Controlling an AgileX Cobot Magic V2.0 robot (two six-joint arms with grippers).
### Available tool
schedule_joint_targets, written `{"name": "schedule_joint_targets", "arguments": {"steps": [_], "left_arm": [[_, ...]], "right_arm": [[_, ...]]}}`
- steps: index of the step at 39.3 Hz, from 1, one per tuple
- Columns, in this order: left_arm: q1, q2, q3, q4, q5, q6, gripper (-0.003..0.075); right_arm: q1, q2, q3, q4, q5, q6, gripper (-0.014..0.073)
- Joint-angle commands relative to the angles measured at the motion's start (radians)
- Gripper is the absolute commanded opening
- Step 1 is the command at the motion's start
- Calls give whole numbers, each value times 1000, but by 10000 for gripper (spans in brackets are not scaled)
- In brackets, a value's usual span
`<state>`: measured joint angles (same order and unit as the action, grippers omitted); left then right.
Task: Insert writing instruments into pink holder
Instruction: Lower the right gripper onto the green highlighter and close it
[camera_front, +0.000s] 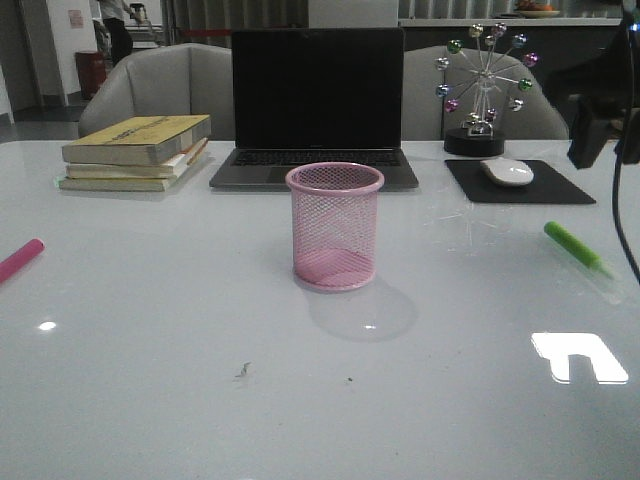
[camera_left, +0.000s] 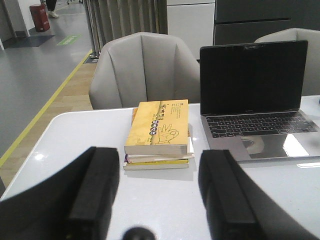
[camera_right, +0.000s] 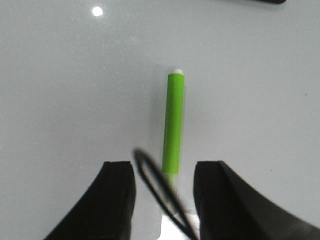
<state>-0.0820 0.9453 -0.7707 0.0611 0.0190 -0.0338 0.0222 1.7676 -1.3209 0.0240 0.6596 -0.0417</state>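
The pink holder (camera_front: 335, 225), a wire-mesh cup, stands upright and empty in the middle of the table. Near the right edge lies the lime green marker (camera_front: 575, 245), flat on the table. The hot pink marker (camera_front: 20, 260) lies at the far left edge, partly cut off. In the right wrist view my right gripper (camera_right: 164, 195) hangs open above the green marker (camera_right: 174, 127), whose near end runs between the fingers without touching them. My left gripper (camera_left: 160, 200) is open and holds nothing; no marker or holder shows in its view.
A stack of books (camera_front: 140, 150) sits at the back left, a shut-off laptop (camera_front: 316, 110) behind the holder. A mouse on a black pad (camera_front: 508, 172) and a ferris-wheel ornament (camera_front: 485, 85) are at the back right. A black cable loop (camera_right: 157, 192) crosses the right wrist view.
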Motion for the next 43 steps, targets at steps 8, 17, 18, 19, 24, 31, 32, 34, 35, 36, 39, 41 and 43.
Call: {"name": "schedule_joint_targets", "arguments": {"steps": [8,17,18,19,24,31,32,34,35,36,39,41,43], "left_arm": [[3,-10,-35,-8,-88,-8,426],[3,-10,-35,-8,-88,-8,426],[3,-10,-35,-8,-88,-8,426],[3,-10,-35,-8,-88,-8,426],[3,-10,-35,-8,-88,-8,426],[3,-10,-35,-8,-88,-8,426],[3,-10,-35,-8,-88,-8,426],[3,-10,-35,-8,-88,-8,426],[3,-10,-35,-8,-88,-8,426],[3,-10,-35,-8,-88,-8,426],[3,-10,-35,-8,-88,-8,426],[3,-10,-35,-8,-88,-8,426],[3,-10,-35,-8,-88,-8,426]], "right_arm": [[-31,60,-50,6,-66,-2,407],[-47,122,-109,43,-79,-2,407],[-47,128,-118,46,-76,-2,407],[-47,135,-124,50,-74,-2,407],[-47,163,-149,76,-74,-2,407],[-47,176,-155,76,-74,-2,407],[-47,179,-155,76,-73,-2,407],[-47,187,-155,76,-68,-2,407],[-47,191,-155,76,-66,-2,407],[-47,196,-155,76,-65,-2,407],[-47,210,-155,76,-57,-2,407],[-47,218,-155,76,-50,-2,407],[-47,226,-155,76,-46,-2,407]]}}
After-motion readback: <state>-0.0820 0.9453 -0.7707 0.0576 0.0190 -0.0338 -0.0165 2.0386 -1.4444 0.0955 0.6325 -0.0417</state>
